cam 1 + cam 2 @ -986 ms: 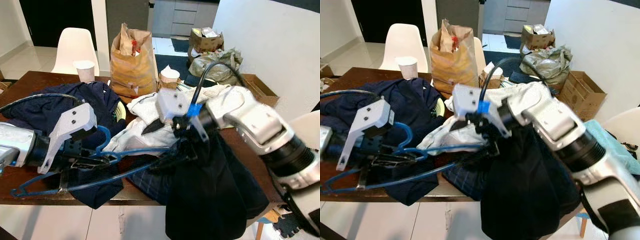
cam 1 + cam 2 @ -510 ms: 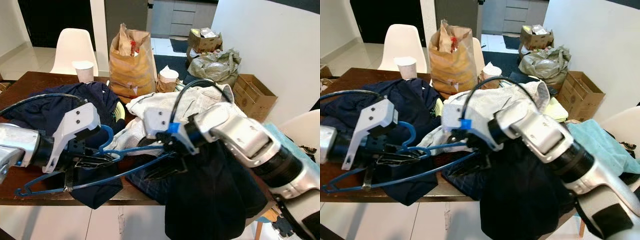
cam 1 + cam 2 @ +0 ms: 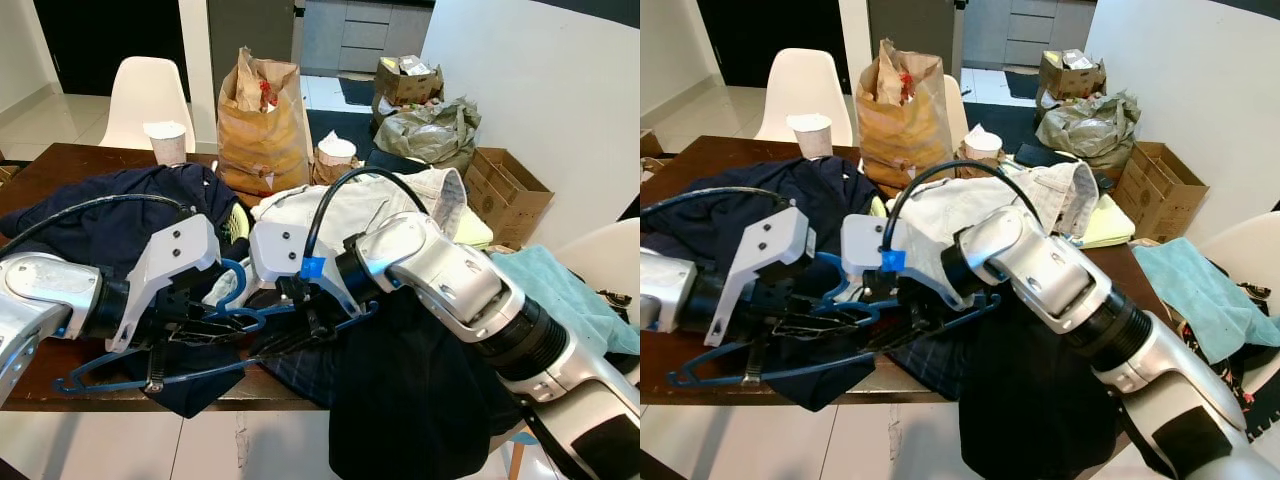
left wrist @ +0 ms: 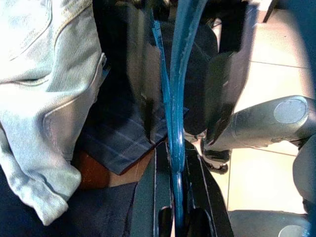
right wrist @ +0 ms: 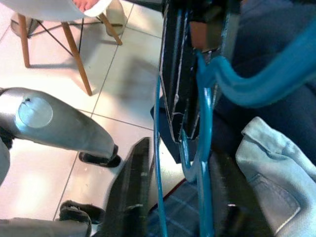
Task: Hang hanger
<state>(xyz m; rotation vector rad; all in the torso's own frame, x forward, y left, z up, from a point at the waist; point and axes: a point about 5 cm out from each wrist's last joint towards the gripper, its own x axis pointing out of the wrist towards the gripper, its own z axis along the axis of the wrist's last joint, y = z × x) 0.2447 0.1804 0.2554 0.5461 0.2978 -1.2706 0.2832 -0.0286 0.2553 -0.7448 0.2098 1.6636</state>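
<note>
Gripping one blue hanger (image 3: 215,318), the left gripper (image 3: 205,325) has its jaws clamped on it; the right gripper's (image 3: 300,330) jaws stand apart around it.

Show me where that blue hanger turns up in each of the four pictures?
Left eye view: blue hanger low and left of centre, above the table's front edge.
Right eye view: same hanger, lower left.
Left wrist view: its bar runs up between the left gripper's fingers.
Right wrist view: hanger right of centre.
Shared landmark: the pale denim garment.
</note>
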